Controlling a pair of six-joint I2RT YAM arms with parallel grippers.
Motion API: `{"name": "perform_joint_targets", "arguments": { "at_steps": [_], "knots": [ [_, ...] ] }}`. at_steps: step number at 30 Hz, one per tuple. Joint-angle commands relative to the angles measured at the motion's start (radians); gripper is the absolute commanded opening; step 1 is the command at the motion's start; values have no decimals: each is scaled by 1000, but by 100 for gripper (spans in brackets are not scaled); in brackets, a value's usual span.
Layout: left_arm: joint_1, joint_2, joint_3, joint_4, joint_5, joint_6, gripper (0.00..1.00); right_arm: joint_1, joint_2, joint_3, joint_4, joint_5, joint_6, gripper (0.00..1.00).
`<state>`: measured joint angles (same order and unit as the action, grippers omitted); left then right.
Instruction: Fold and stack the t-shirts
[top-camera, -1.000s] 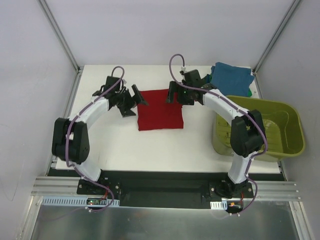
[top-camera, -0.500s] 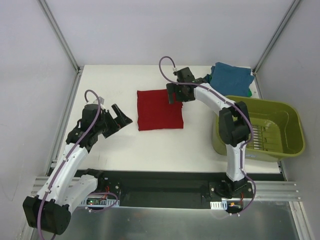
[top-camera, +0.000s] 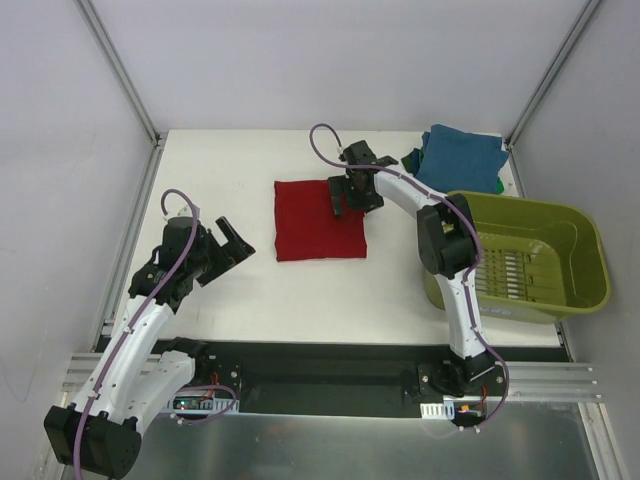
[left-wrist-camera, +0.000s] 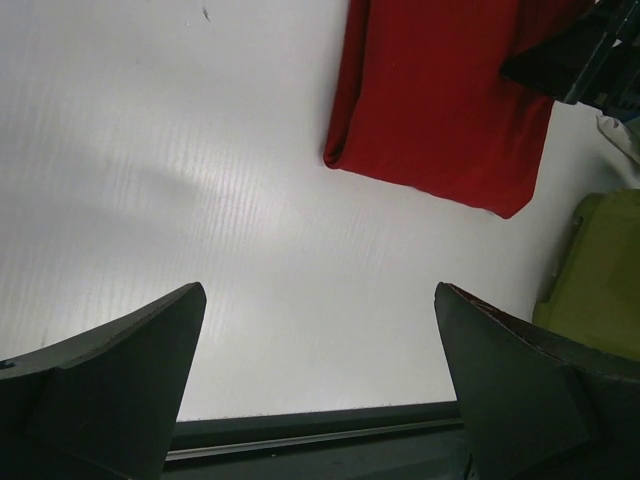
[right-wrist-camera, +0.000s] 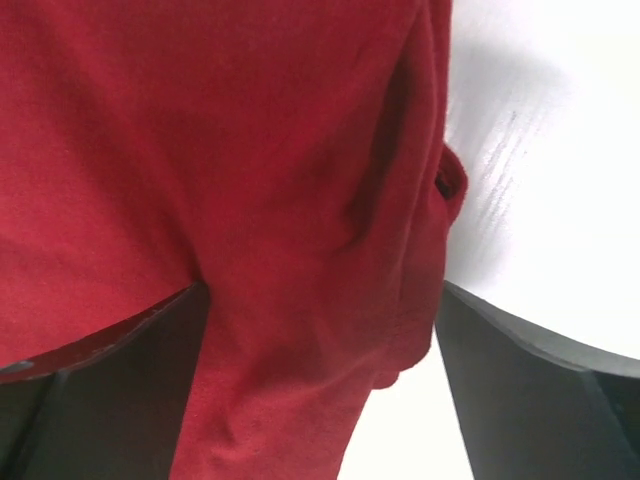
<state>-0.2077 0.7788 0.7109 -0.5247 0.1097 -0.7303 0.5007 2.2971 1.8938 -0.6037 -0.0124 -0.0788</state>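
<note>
A dark red t-shirt (top-camera: 312, 228) lies folded into a flat rectangle on the white table (top-camera: 220, 160). My right gripper (top-camera: 350, 196) hangs open just over its far right corner. In the right wrist view the shirt's red cloth (right-wrist-camera: 250, 170) fills the space between the jaws of the right gripper (right-wrist-camera: 322, 292), which are not closed on it. My left gripper (top-camera: 236, 241) stands open and empty left of the shirt, well apart from it. From the left wrist view the left gripper (left-wrist-camera: 318, 292) faces bare table, with the shirt (left-wrist-camera: 440, 110) farther ahead. A teal-blue folded t-shirt (top-camera: 460, 157) rests on green cloth (top-camera: 497, 185) at the back right.
An olive-green plastic basket (top-camera: 592, 262) stands at the right side of the table, with its corner (left-wrist-camera: 600, 270) showing in the left wrist view. The right arm reaches past the basket's left wall. A dark rail (top-camera: 330, 355) runs along the table's near edge.
My left arm has drawn back from the shirt's left edge toward the near left. The right gripper has come down over the shirt's far right corner.
</note>
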Motion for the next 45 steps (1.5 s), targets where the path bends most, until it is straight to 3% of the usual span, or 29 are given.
{"name": "perform_joint_targets", "arguments": {
  "at_steps": [1,8,14,20,21,23,24,27,39,45],
  "knots": [
    [11,2,4,-21,-54,-4,99,7,7,-22,-48,-110,19,92],
    [11,-15,5,-29,-73,-9,99,35,15,-64,-10,-143,53,78],
    [11,-30,7,-43,-73,-17,99,59,30,-55,7,-107,70,61],
    [11,-47,5,-55,-90,-20,99,81,32,-44,-2,-43,47,40],
    [10,-50,7,-57,-91,-18,99,84,35,-42,1,-43,34,32],
    [11,-50,13,-61,-94,-14,99,85,45,-26,-1,-38,-15,24],
    [11,-50,16,-67,-97,-11,99,87,47,-24,-4,-29,-24,14],
    [11,-53,27,-84,-105,-6,99,87,32,-25,-7,12,-64,1],
    [13,-38,48,-115,-176,5,99,90,-90,25,7,635,-208,1],
    [13,-41,59,-124,-194,6,99,87,-88,86,34,816,-309,1]
  ]
}}
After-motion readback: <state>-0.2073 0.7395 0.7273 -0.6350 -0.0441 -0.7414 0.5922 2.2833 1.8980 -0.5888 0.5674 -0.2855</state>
